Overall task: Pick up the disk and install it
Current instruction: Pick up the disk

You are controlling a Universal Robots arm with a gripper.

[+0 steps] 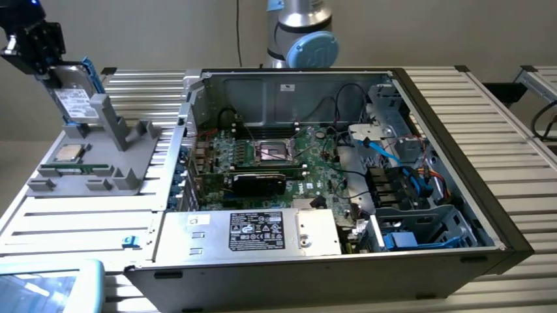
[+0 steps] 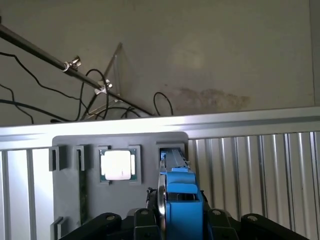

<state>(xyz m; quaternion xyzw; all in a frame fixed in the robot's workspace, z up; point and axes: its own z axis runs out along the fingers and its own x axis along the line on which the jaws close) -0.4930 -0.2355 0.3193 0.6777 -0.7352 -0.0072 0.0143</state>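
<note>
Exterior view, 10 o'clock: my gripper (image 1: 52, 70), fingers clamped on the disk (image 1: 75, 98), at the grey rack (image 1: 104, 166) — pick-up step, install not yet done.

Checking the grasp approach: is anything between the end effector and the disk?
Nothing visible does. The end effector is right at the top edge of the disk, which stands in a slot of the grey holder.

— What does the black gripper (image 2: 179, 217) hold?
— The disk (image 2: 181, 192), a silver-grey metal drive seen edge-on in a bright blue plastic carrier, pinched between its fingers.
— And beyond it?
— A grey plastic slotted holder (image 2: 70, 200) on the ribbed aluminium table (image 2: 250, 165). A square silver processor chip (image 2: 118, 165) lies in a recess just beside the slot at the disk's far end.
</note>
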